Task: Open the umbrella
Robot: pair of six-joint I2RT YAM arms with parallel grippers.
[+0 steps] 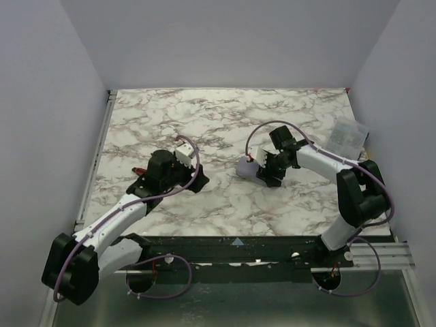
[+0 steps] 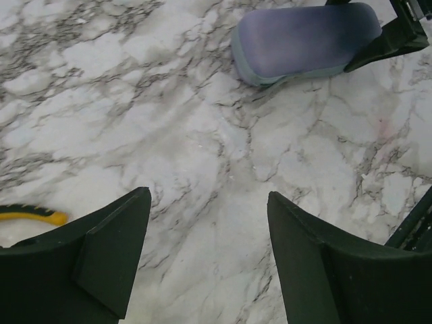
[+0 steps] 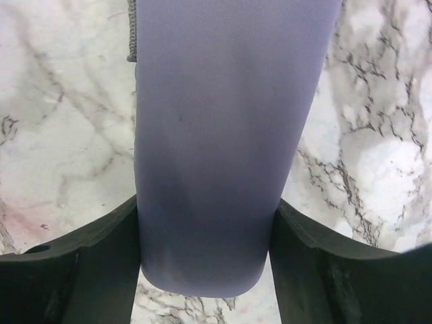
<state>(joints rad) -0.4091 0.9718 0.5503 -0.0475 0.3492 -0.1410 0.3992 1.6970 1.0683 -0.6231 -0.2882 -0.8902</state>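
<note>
While the left gripper (image 2: 209,223) hangs with jaws apart above the white marble-patterned tabletop (image 2: 121,101), the right gripper (image 3: 206,229) clamps both fingers on the folded pale lavender fabric umbrella (image 3: 223,135), which lies right of the table's centre.

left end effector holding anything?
No: the left end effector is open over bare marble table, and the umbrella lies clear of it.

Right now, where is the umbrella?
In the top view the umbrella lies right of centre on the marble table, its end held in the right pincer.
</note>
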